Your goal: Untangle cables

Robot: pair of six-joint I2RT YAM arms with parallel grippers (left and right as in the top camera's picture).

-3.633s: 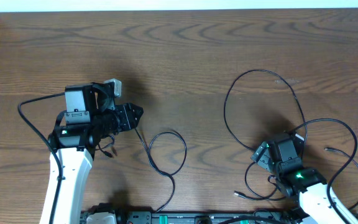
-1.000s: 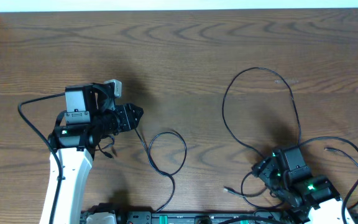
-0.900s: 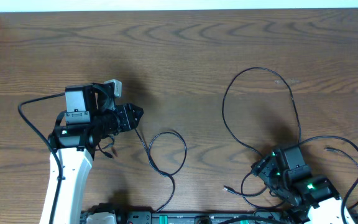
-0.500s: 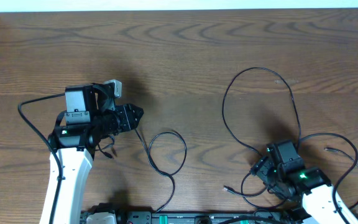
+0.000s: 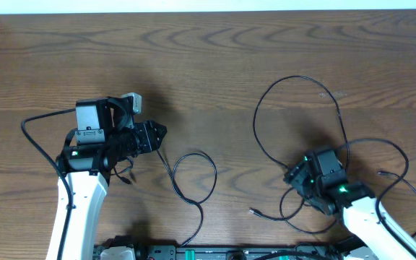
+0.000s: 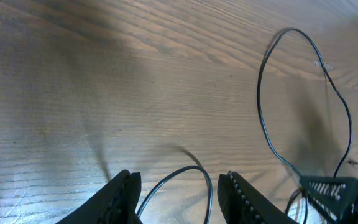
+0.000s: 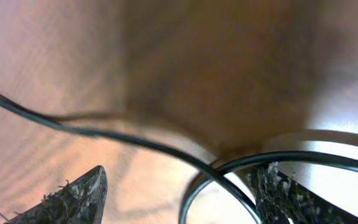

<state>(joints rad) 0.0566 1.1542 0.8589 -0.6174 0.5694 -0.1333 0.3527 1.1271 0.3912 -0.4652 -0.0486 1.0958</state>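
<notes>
A black cable [image 5: 215,175] forms one loop on the wooden table just right of my left gripper [image 5: 159,133]. In the left wrist view this loop [image 6: 209,186] lies between the open fingers of the left gripper [image 6: 178,177], below them. A second black cable [image 5: 298,78] lies in several loose overlapping loops at the right, with one plug end [image 5: 252,211] at the front. My right gripper [image 5: 292,178] is down among these loops. In the right wrist view it [image 7: 182,172] is open, with crossing cable strands [image 7: 135,142] between its jaws. No white cable is in view.
The wooden table [image 5: 215,65] stretches to a white back edge [image 5: 193,6]. Robot base hardware [image 5: 165,253] sits along the front edge. A thick black arm wire [image 5: 38,141] curves out left of the left arm.
My right arm pulled back toward the front edge, then came forward and to the left again. The right cable's loops and plug end have shifted left. The left arm has not moved.
</notes>
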